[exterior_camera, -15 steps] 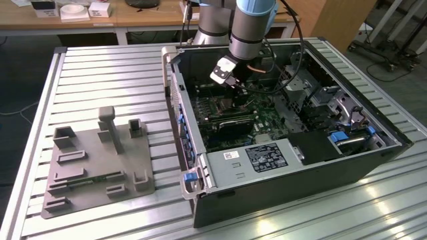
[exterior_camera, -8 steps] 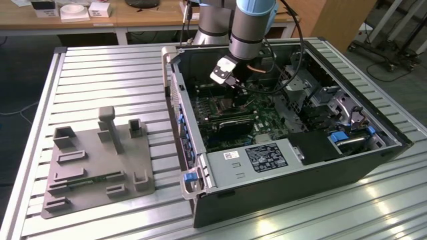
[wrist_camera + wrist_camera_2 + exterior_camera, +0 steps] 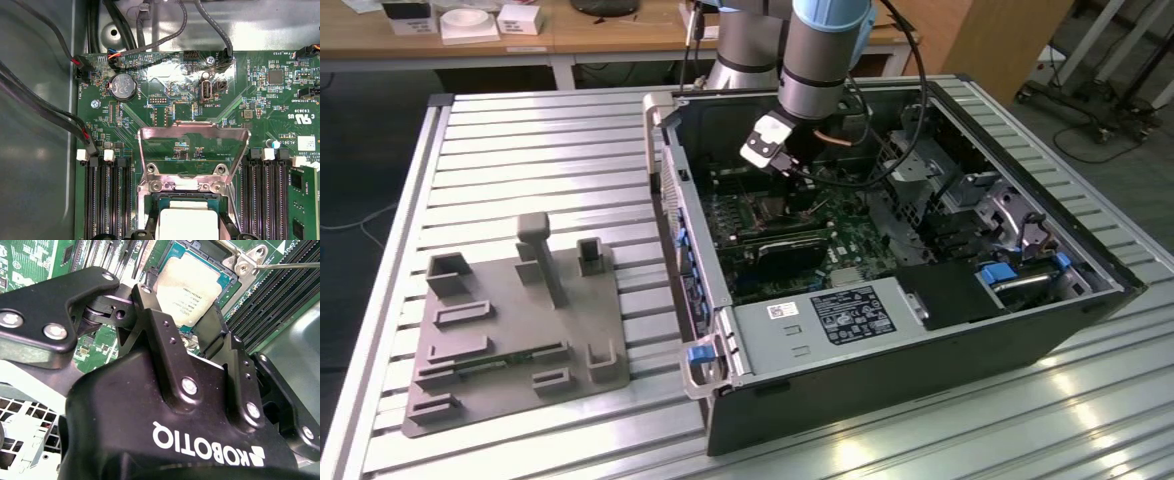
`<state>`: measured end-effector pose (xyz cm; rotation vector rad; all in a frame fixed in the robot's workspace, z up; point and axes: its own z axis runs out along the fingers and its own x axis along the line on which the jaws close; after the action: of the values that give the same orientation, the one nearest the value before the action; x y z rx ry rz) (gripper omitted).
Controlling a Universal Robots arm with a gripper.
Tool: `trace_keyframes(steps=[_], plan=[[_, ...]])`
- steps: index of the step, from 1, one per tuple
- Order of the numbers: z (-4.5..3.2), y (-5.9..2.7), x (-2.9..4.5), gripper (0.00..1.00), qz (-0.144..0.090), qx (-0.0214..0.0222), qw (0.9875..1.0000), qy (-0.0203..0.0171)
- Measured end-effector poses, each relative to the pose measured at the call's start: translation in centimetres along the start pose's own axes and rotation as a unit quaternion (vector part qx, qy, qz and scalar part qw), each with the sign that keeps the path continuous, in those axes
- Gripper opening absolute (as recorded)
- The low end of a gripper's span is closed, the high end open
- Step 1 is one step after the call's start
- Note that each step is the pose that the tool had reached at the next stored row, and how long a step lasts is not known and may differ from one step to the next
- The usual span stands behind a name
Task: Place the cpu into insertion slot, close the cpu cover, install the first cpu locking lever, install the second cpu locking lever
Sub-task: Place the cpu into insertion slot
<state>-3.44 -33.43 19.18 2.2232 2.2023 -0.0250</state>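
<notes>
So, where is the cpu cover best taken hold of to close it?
Probably take the cpu cover by its free bar, from the side away from the insertion slot. It stands open on its hinge, and its centre is cut out.

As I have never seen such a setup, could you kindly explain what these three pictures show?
The exterior view shows a robot arm reaching into an open computer case that lies on a slatted metal table; a grey fixture plate lies at the exterior view's left. The other two pictures come from cameras riding near the arm's wrist. The second wrist view looks past the black gripper, whose jaws hold the cpu by its edges, onto the cpu. In the first wrist view the cpu sits in the insertion slot on the green motherboard, and the cpu cover stands raised, not yet closed.
</notes>
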Motion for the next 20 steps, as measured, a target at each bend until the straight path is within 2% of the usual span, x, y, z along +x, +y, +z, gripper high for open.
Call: trace_keyframes(steps=[20], plan=[[0.02, 0.00, 0.00, 0.54, 0.000, 0.0000, 1.0000, 0.0000]])
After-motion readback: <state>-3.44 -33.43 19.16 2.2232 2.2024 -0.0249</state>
